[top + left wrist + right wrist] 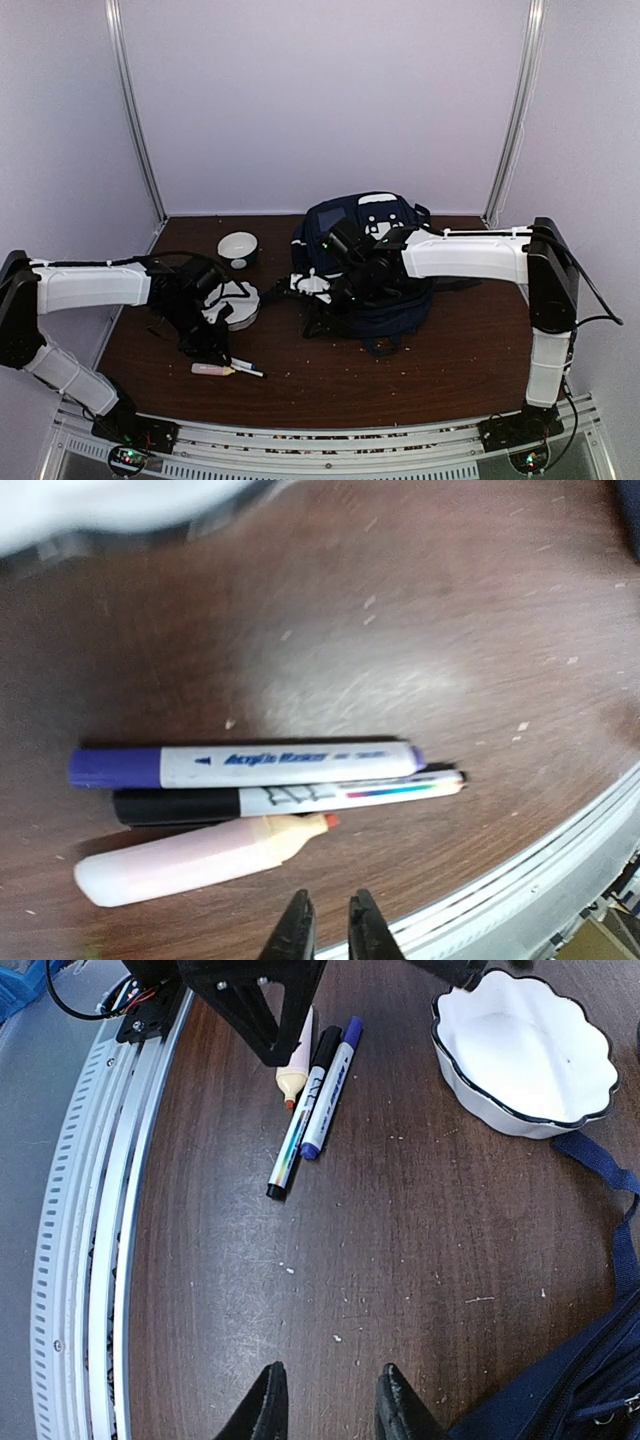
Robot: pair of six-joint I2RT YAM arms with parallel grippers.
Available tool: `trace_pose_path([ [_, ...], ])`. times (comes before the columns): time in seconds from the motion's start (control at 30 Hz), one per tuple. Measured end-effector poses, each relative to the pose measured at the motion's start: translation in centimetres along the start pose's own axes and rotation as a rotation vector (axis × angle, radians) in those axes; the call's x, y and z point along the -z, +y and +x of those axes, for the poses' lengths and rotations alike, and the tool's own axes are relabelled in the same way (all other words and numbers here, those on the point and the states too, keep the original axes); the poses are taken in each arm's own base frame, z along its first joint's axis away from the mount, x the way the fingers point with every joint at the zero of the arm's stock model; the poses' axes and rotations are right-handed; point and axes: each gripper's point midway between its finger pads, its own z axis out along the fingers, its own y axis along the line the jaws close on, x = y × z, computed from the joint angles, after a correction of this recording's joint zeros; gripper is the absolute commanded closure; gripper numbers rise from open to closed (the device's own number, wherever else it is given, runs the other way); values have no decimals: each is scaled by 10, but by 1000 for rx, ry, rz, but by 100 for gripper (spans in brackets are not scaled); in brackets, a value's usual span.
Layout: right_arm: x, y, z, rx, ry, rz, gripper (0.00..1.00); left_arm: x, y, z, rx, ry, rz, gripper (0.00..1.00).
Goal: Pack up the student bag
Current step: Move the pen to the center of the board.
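L gripper nearly closed, empty, above pens | R gripper part open, empty | bag sat mid-frame, top view | risk: marker, pen, highlighter lay touching near table edge; narrow jaws could've knocked one off or pinched two

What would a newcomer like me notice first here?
The large navy student bag sits mid-table toward the back, the right arm reaching over it. Near the front edge, a blue-capped marker, a black-capped pen and a pink highlighter lie side by side below the left gripper.
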Motion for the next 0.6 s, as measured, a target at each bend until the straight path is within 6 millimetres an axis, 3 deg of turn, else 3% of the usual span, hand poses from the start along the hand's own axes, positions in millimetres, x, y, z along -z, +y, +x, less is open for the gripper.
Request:
trace_pose_path([
  [0.13,1,-1,1,-4,0,0,67,16,1,-18,-44,-85,-49,84],
  [0.27,2,-3,1,-8,-1,1,65,18,24,-27,11,-117,-146,66],
  [0.33,2,-2,1,-11,-3,-1,64,19,39,-31,66,-134,-186,62],
  [0.6,2,-1,0,-15,-7,-10,64,5,89,-26,278,-151,-239,60],
])
